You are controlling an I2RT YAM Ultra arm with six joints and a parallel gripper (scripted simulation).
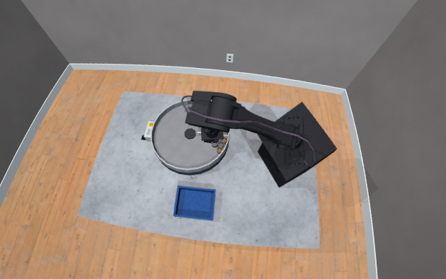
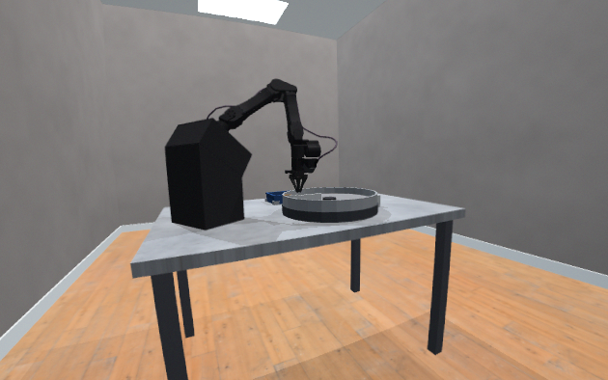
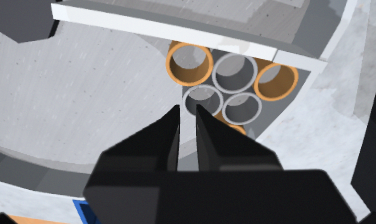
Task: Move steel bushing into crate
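The round grey turntable [image 1: 191,141] stands on the table, with a cluster of bushings [image 1: 220,143] at its right rim. In the wrist view, three steel bushings [image 3: 234,73] [image 3: 203,100] [image 3: 242,108] stand upright beside two brass ones [image 3: 189,63] [image 3: 276,82]. A third brass one [image 3: 232,127] is partly hidden behind a finger. My gripper [image 3: 188,112] hovers just above the cluster, with its tips at the near-left steel bushing. It is shut to a narrow gap, with nothing between the fingers. The blue crate [image 1: 195,203] sits in front of the turntable and is empty.
A white divider wall [image 3: 165,30] and the turntable's raised rim bound the bushing pocket. A black hub [image 1: 189,133] sits at the turntable's centre. The arm's black base box [image 1: 297,143] stands to the right. A small white box [image 1: 149,129] is at the turntable's left edge.
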